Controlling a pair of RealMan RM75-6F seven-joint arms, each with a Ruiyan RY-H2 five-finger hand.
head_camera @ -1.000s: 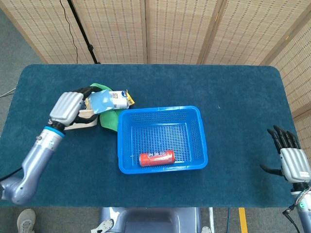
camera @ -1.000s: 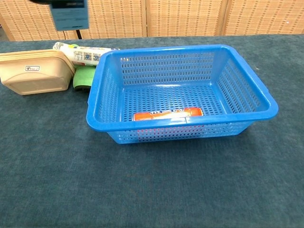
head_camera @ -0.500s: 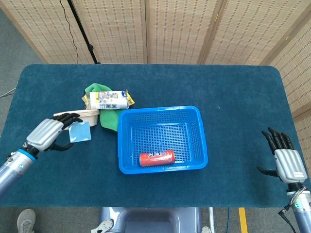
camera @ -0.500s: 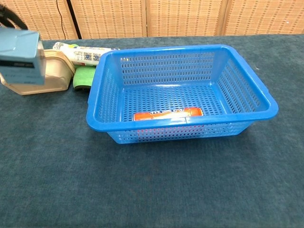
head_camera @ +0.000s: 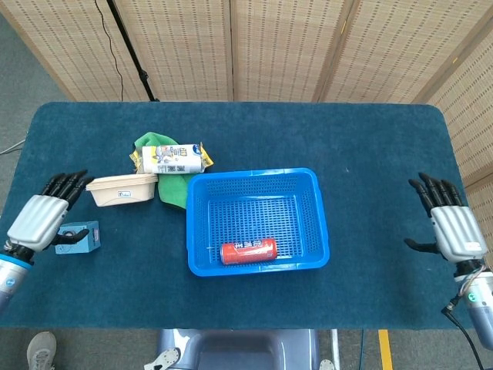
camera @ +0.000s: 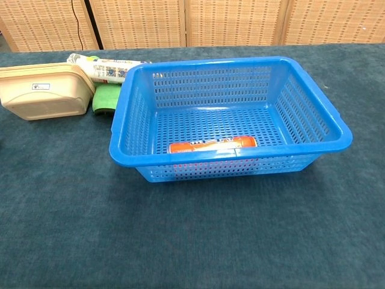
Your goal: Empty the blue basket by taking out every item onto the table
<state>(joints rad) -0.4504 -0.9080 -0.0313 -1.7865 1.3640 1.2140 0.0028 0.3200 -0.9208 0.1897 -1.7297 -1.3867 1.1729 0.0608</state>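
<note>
The blue basket [head_camera: 254, 173] stands mid-table, and the chest view shows the basket [camera: 210, 63] too. One red can [head_camera: 248, 251] lies on its side by the near wall; in the chest view the can [camera: 212, 144] shows through the mesh. A small blue box [head_camera: 83, 236] rests on the table at the near left. My left hand [head_camera: 40, 219] is right beside it, fingers straight and apart, thumb by the box. My right hand [head_camera: 451, 227] hovers at the far right edge, fingers spread and holding nothing. Neither hand shows in the chest view.
Left of the basket lie a beige lidded container [head_camera: 122, 190], a green cloth [head_camera: 173, 190] and a white printed packet [head_camera: 173, 159]. The chest view shows the container [camera: 42, 99], cloth [camera: 107, 97] and packet [camera: 105, 67] too. Wicker screens stand behind the table.
My left hand carried the small blue box leftward and down; the box now lies on the table with the fingers straightened off it. My right hand rose slightly.
</note>
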